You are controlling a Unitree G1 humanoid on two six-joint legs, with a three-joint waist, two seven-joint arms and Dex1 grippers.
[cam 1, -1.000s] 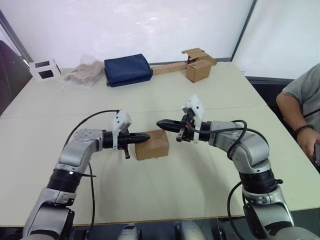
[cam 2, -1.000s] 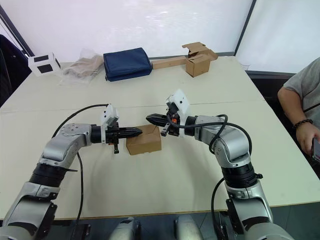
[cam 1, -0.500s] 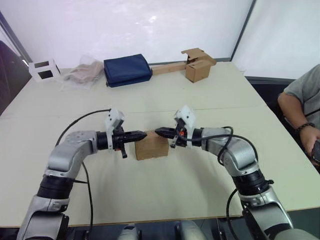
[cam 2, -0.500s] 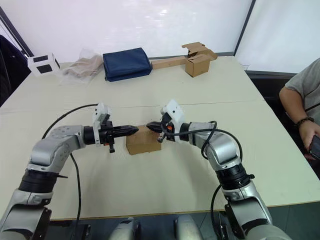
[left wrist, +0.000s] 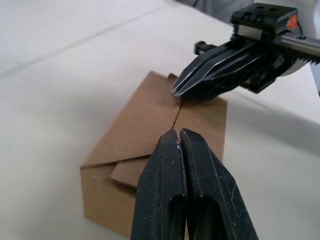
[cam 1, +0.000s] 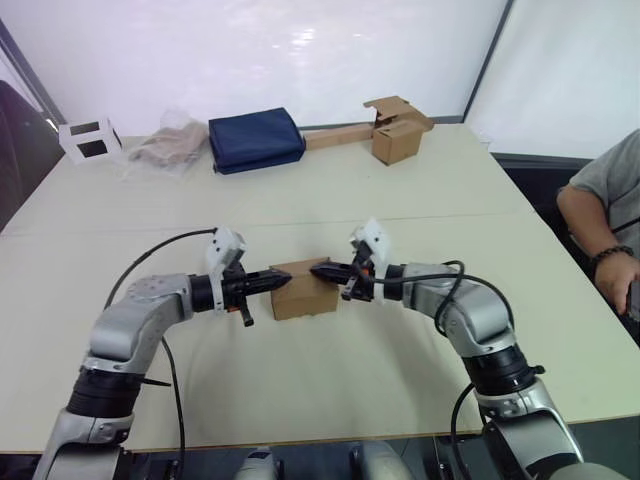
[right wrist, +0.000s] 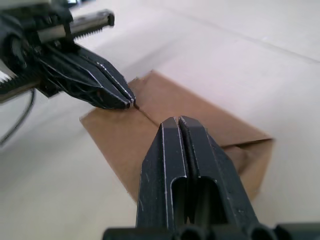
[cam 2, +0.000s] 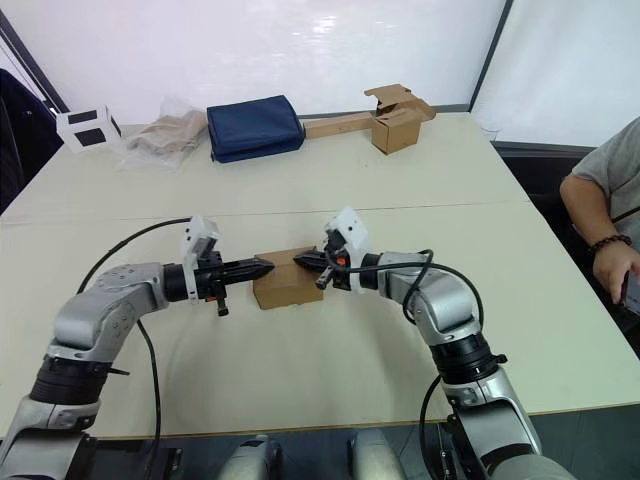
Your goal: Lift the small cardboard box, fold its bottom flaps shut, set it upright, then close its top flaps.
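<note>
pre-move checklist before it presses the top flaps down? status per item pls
1. Small cardboard box sits on the table: ok.
2. Top flaps folded over, seam meeting along the middle: ok; one end panel looks slightly untucked.
3. Left end effector shut, tip over the box's left top edge: ok.
4. Right end effector shut, tip over the top near the seam: ok.
5. Whether either tip actually touches the cardboard: cannot tell.
6. Bottom flaps closed under the box: cannot tell, hidden.
7. Person's arm at the table's right edge, well away from the box: ok.
</note>
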